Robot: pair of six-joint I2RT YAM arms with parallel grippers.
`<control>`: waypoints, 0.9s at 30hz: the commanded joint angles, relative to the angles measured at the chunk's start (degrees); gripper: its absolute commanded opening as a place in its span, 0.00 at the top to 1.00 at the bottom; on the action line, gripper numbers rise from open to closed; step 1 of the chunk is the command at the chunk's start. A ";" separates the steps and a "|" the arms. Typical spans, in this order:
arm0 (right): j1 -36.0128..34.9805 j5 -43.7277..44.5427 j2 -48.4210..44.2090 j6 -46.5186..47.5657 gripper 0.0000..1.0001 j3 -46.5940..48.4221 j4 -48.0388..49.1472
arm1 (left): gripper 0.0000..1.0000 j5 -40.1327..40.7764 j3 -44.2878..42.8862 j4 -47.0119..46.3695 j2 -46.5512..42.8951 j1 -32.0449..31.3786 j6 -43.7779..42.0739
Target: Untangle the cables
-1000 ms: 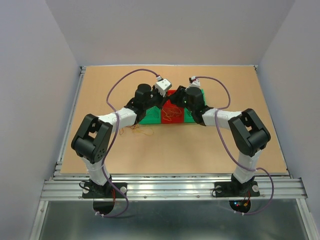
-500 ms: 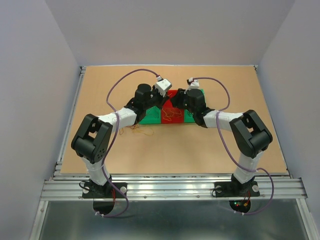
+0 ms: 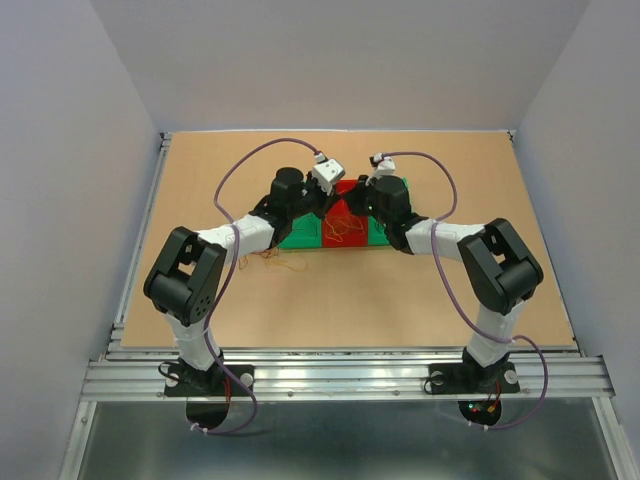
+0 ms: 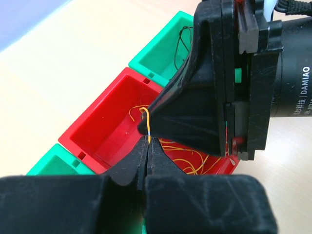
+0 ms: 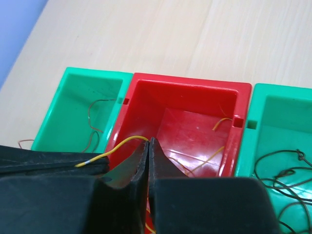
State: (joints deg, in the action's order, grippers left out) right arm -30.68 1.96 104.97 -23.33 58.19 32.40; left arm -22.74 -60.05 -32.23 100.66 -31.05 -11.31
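Since both hands meet on one strand over the middle bin, we judge the step in hand to be drawing a single cable out of the clump.

Farthest left, a few loose strands [image 3: 282,262] lie on the desk [image 3: 400,300] just beside the left green bin [image 5: 92,73], which holds one thin reddish strand [image 5: 92,122].

Next comes the left hand [image 4: 147,146]. Its fingers are pressed together with no gap showing, and they pinch an orange-yellow strand [image 4: 144,117] that rises from their tips. Beneath it, the red bin [image 5: 192,95] holds the rest of the orange-yellow curls [image 4: 187,161].

The right hand [image 5: 148,144] is likewise closed. Its fingers appear to meet on that same strand, just beside the left hand's tips.

Farthest right, the right green bin [image 5: 282,90] holds dark strands [image 5: 282,170].

We think the next move calls for the two hands to draw apart slowly, lifting as they go, so that the strand slides free of the curls below. It could then be laid with its own colour. A wire this thin may slip from either pinch, or drag its neighbours up with it.
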 commanded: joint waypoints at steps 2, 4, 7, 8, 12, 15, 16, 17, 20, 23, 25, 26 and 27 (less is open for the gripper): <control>-0.09 1.37 1.20 -2.32 1.00 3.51 3.28 | 0.75 0.15 -2.62 -1.08 0.15 -0.15 -0.38; 0.00 3.84 1.29 -3.03 0.99 3.85 1.18 | 0.63 1.46 -2.18 -1.52 -0.64 -0.07 -0.55; -0.08 5.95 1.99 -4.09 0.99 5.35 -2.77 | 0.50 3.31 -1.03 -2.22 -2.57 0.11 -0.82; 0.00 6.74 2.78 -4.61 0.99 5.70 -3.48 | 0.48 3.84 -0.51 -2.31 -3.10 0.20 -0.99; -0.17 8.76 4.63 -5.14 0.99 7.98 -9.19 | 0.37 6.91 0.37 -2.31 -5.30 0.37 -1.52; -0.35 12.26 5.94 -4.53 1.00 10.88 -14.53 | 0.36 8.59 0.73 -1.96 -6.70 0.81 -1.96; -0.61 13.41 6.12 -4.18 0.99 11.50 -15.60 | 0.36 8.85 0.81 -1.87 -6.88 0.90 -1.96; -0.87 14.38 6.13 -3.92 0.99 11.94 -16.22 | 0.37 9.38 0.81 -1.79 -6.97 0.90 -2.05; -1.23 16.58 6.13 -3.48 0.99 12.55 -17.63 | 0.43 10.00 0.29 -0.82 -6.53 1.08 -2.31; -1.93 18.25 7.00 -2.95 0.99 14.22 -20.53 | 0.51 11.22 -1.02 0.85 -5.30 1.16 -2.66; -2.63 19.66 8.75 -2.68 1.00 16.68 -22.90 | 0.55 11.93 -1.38 1.55 -4.43 1.60 -2.58; -2.81 20.10 9.37 -2.60 0.99 17.47 -23.69 | 0.57 11.93 -1.82 1.73 -4.16 1.87 -2.58; -2.98 20.89 10.16 -2.33 0.99 18.26 -25.09 | 0.60 11.76 -2.08 2.51 -3.81 2.04 -2.40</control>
State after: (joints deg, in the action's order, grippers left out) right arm -32.45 18.06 112.29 -26.96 71.35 12.53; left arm -12.34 -59.72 -30.13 96.40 -29.74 -13.15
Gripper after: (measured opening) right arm 0.012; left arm 0.421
